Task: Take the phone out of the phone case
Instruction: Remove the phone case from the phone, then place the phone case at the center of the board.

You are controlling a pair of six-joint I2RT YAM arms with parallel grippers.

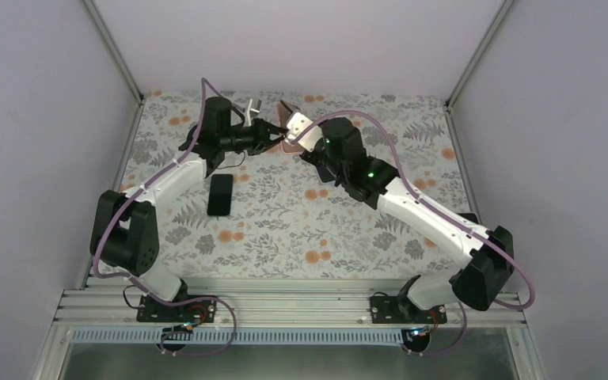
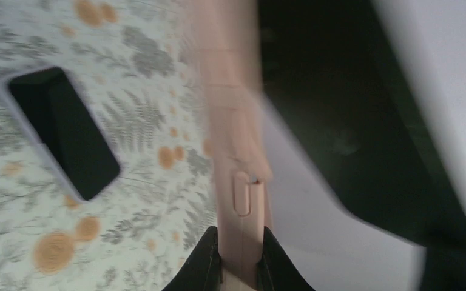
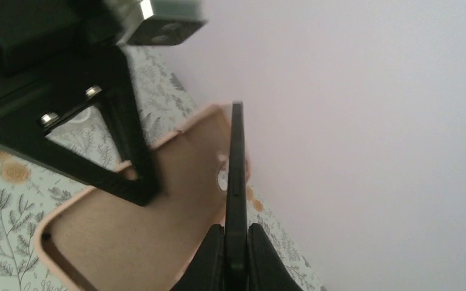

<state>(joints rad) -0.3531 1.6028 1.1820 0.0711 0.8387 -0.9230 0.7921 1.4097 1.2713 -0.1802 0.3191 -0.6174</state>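
The table, covered in a leaf-and-flower print, filled the floor of the white-walled cell. The left arm and the right arm reached across it and met near the far centre.

Between them, held off the surface, was the pink phone case. From the right wrist its hollow inner face showed, tilted up. From the left wrist it ran edge-on back toward the camera, blurred nearer to it. The phone, a thin black slab, stood edge-on along the case's far rim. I could not tell whether it was still seated in that rim or only lay against it.

A second phone, dark with a pale border, lay flat on the table beside the left arm, well apart from both grippers. Another, on the table below the right gripper, was seen in the left wrist view.

The left gripper had its fingers drawn in close, pinching the narrow side wall of the phone case between them. The same fingers pressed on the case's edge in the right wrist view. The right gripper had its fingers nearly together, clamping the phone's flat faces with no gap either side.
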